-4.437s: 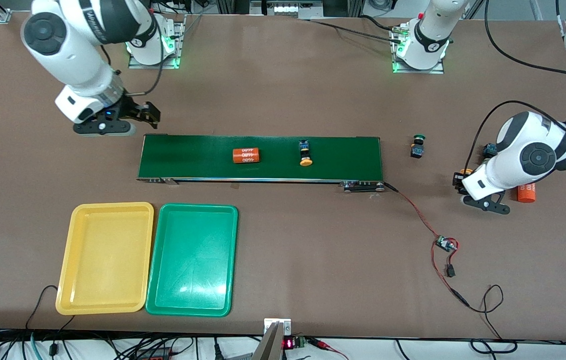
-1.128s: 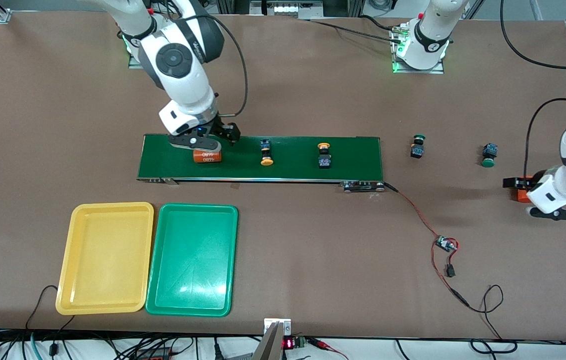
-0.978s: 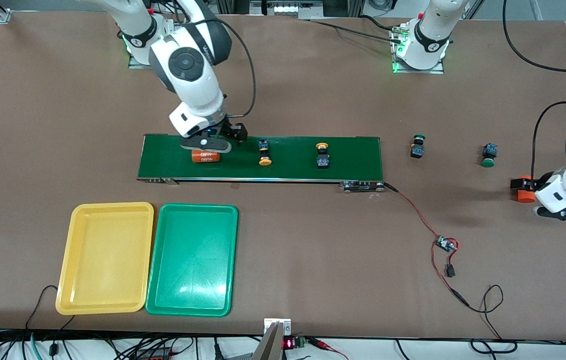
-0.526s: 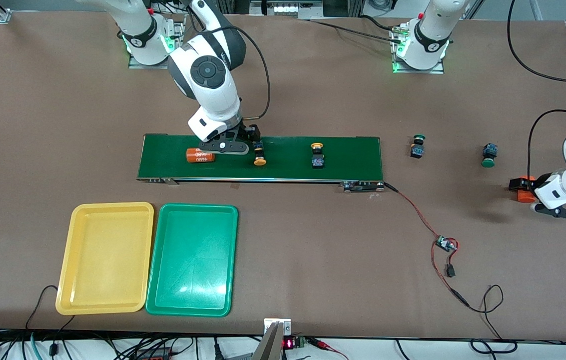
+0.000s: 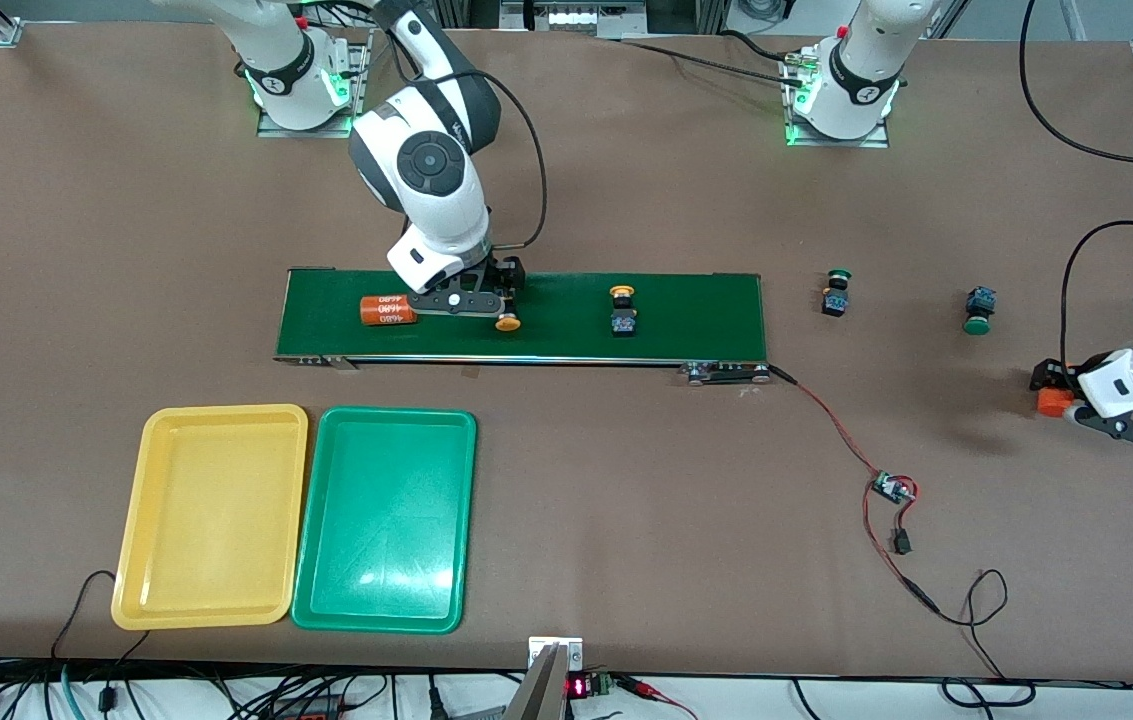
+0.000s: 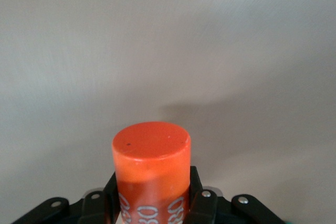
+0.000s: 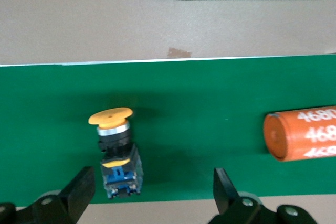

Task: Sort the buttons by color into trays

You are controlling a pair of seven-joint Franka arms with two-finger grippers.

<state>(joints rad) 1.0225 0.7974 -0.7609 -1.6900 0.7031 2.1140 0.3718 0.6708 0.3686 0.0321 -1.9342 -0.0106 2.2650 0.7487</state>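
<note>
On the dark-green conveyor belt (image 5: 686,300), an orange cylinder (image 5: 388,310) lies just beside the right gripper (image 5: 498,296), whose fingers stand apart over a yellow-capped button (image 5: 507,321) lying on its side, cap toward the front camera. A second yellow-capped button (image 5: 622,309) lies on the belt with its cap toward the bases. Two green-capped buttons (image 5: 836,292) (image 5: 977,309) lie on the table toward the left arm's end, where the left gripper (image 5: 1061,395) is clamped on another orange cylinder (image 6: 151,169).

Long dark-green conveyor belt (image 5: 566,345) flat on brown worktop (image 5: 626,200), toward right arm's end. Orange cylinder marked 4680 (image 5: 386,310) lying on its side on belt. Second orange cylinder (image 6: 151,167) at left arm's end, resting on worktop. Small circuit board (image 5: 892,488) with red-and-black wires (image 5: 831,420) running to belt's end, nearer front camera than belt.
</note>
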